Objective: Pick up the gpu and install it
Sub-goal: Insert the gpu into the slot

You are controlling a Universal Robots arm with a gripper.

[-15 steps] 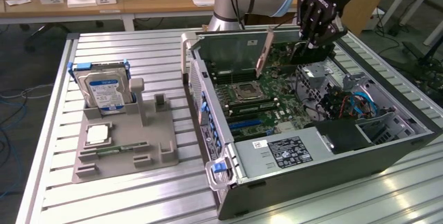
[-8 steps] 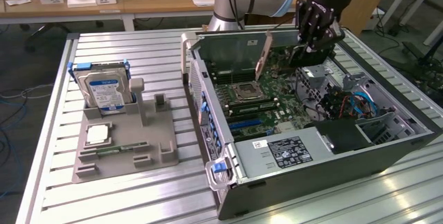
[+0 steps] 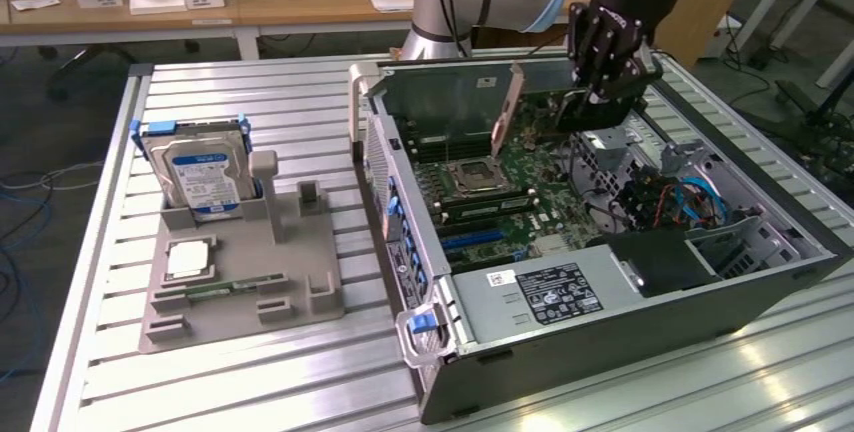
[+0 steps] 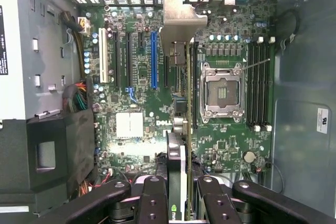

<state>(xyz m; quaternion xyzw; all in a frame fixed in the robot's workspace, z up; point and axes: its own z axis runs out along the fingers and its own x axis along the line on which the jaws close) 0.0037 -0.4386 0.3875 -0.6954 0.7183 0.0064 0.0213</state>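
Fixture (image 3: pixel 234 297) at the exterior view's left: hard drive (image 3: pixel 200 177) upright in its cradle, chip (image 3: pixel 187 259) and memory stick (image 3: pixel 234 287) lying flat in front. None of these is in play.

Centre: case (image 3: pixel 601 322) lying open, board (image 3: pixel 514 227) exposed, CPU socket (image 3: pixel 474 177) uncovered.

Further right, over the board: gpu (image 3: pixel 505 117) on edge, brownish back towards the exterior view's left, hanging from the gripper (image 3: pixel 594 112). In the wrist view the gripper (image 4: pixel 184 195) is clamped on the gpu (image 4: pixel 181 22), one finger on each face. The card runs edge-on away from the fingers, its metal bracket at the far end near the vented rear wall. It sits between the blue slot (image 4: pixel 154 59) and the socket (image 4: pixel 223 90).

Step in hand, by my reading: pick-up done, install under way, card over the slot area. Whether its edge already touches a slot I cannot tell.

Seating calls for the card's edge parallel to and directly above the slot, bracket matched to the rear opening, a straight push with no tilt. Risk: a skewed card catching the slot lip or parts beside it.
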